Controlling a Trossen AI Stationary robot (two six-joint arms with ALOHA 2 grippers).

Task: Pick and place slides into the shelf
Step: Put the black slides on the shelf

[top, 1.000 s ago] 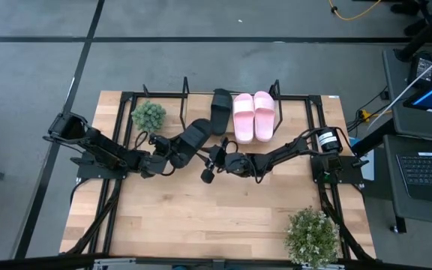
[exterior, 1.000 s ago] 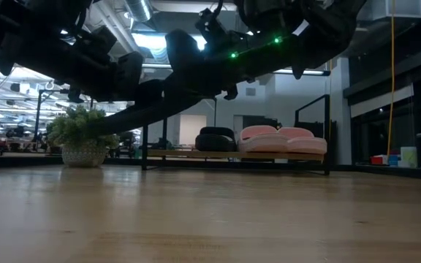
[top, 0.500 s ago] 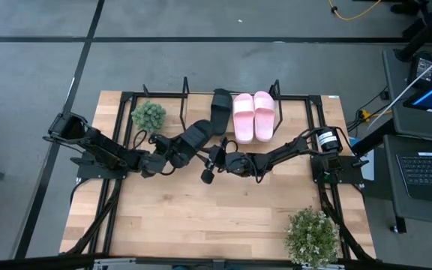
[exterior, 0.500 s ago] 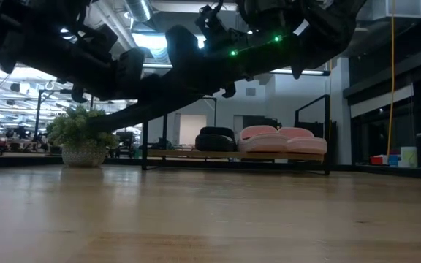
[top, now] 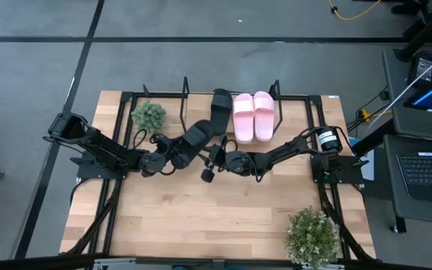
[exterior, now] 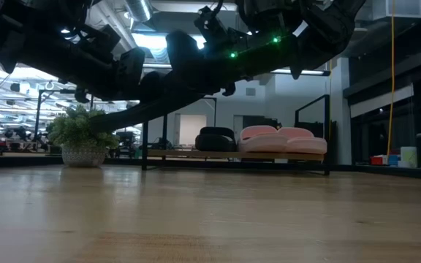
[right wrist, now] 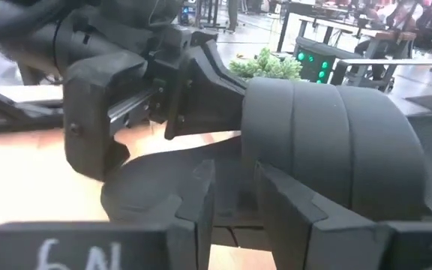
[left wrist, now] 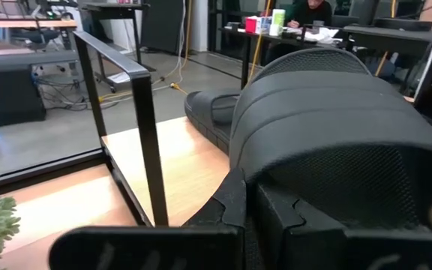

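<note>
One black slide (top: 193, 135) hangs in the air between both grippers, over the middle of the table; its ribbed strap (left wrist: 328, 112) fills the left wrist view. My left gripper (top: 178, 148) meets it from the left, my right gripper (top: 214, 154) from the right. The shelf (top: 187, 88) stands at the far edge. On its wooden board rest the other black slide (top: 221, 105) and two pink slides (top: 244, 116) (top: 264, 115), soles down and side by side. My left gripper (left wrist: 255, 214) is shut on the black slide where the strap's side (left wrist: 238, 161) meets the sole; one finger seems to be under the strap and one outside. It comes level from the table's left. The slide is lifted clear of the table. My right gripper (right wrist: 235, 202) is part open around the same slide at its side edge beside the strap (right wrist: 336, 135), coming level from the table's right. Its own fingers (right wrist: 197, 195) hide the exact place of contact. The sole (right wrist: 148, 180) reaches on toward my left gripper (right wrist: 118, 97).
A small potted plant (top: 149, 115) stands by the shelf's left end, and a larger one (top: 312, 234) at the near right corner. A black frame (top: 317, 135) rings the table. The board is bare left of the black slide (top: 199, 103). A person sits at a desk beyond (left wrist: 310, 11).
</note>
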